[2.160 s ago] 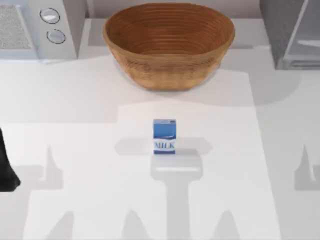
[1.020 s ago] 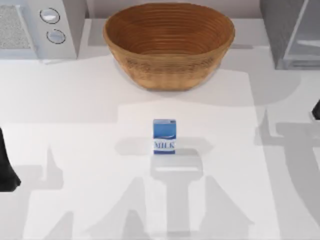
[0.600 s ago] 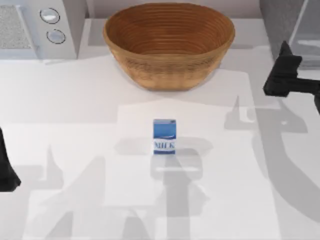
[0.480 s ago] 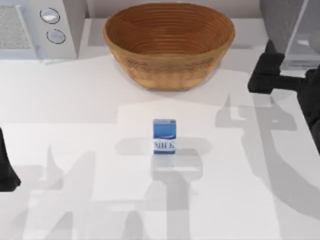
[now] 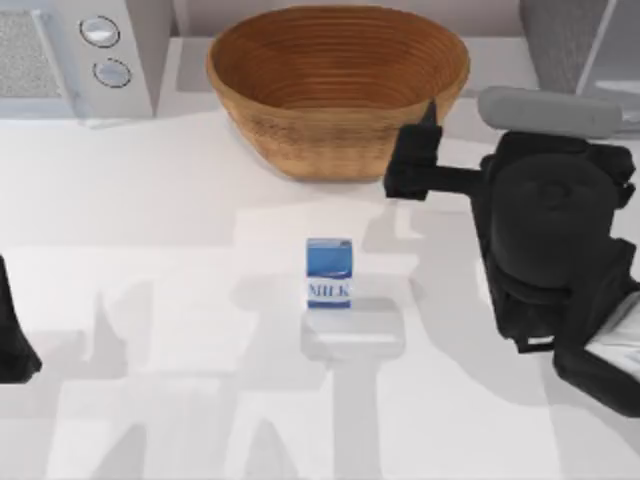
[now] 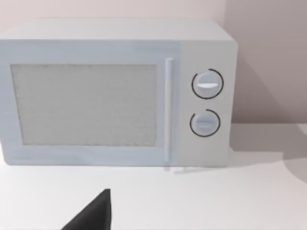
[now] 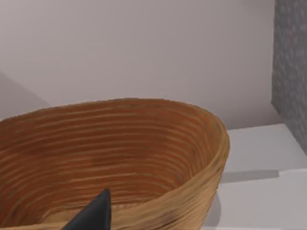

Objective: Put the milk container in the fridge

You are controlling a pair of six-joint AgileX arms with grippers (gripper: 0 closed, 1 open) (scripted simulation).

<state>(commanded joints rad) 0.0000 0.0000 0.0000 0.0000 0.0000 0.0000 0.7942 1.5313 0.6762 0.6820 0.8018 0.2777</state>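
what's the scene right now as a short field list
milk container: upright on the table, middle, untouched
basket: behind the carton, at the far edge
fridge: far right corner
microwave: far left corner
right hand: above the table beside the basket's right rim, apart from the carton
left hand: parked at the left edge

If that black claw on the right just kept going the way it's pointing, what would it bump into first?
Probably the wicker basket. The right gripper points at its right-hand rim, and the right wrist view looks straight into the bowl. Height is unclear, so it might pass just over the rim.
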